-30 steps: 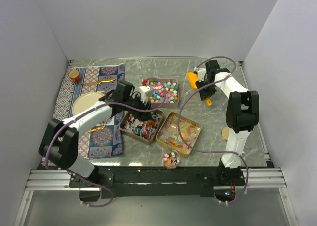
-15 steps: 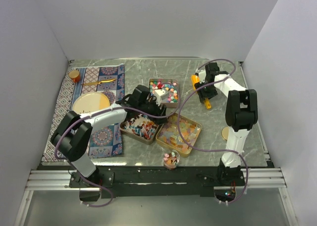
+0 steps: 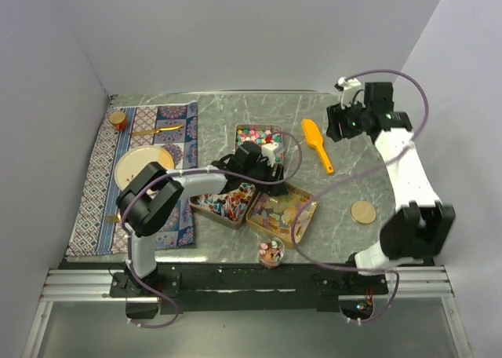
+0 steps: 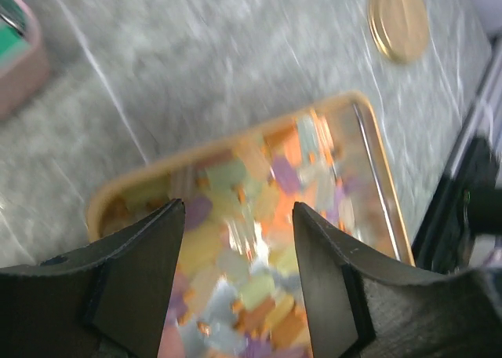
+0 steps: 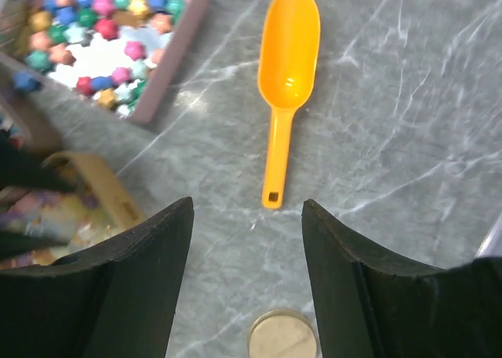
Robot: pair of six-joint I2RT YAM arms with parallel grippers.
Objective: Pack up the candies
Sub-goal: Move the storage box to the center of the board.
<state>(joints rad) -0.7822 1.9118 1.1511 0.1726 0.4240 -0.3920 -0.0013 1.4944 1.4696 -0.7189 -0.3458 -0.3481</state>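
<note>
Since a second ago, the right end effector (image 5: 247, 207) has been raised off the orange plastic scoop (image 5: 289, 56) and swung out toward 1 o'clock. Its fingers are now spread with nothing between them. The scoop is left lying flat on the grey marbled worktop (image 3: 235, 111), handle toward 5 o'clock in the top view.

The left end effector (image 4: 238, 210) has been carried toward 3 o'clock and is held over the gold square tin (image 4: 384, 193) of translucent yellow, pink and orange square candies (image 4: 251, 248). Its fingers are spread and empty (this wrist view is blurred).

The bright multicolour candies (image 5: 86, 28) are kept in their own tin at 12 o'clock of the cluster, and the red-blue-white wrapped candies (image 3: 222, 203) in a third tin at 8 o'clock. A few sweets are seen in a small clear cup (image 3: 271, 252) at 6 o'clock.

A gold round disc (image 3: 362, 211) lies at 4 o'clock. At 9 o'clock a patterned cloth mat (image 3: 102, 185) is spread, with a cream plate (image 3: 137, 166) and a small orange jar (image 3: 118, 120) on it. The worktop is enclosed by plain white walls (image 3: 235, 36).
</note>
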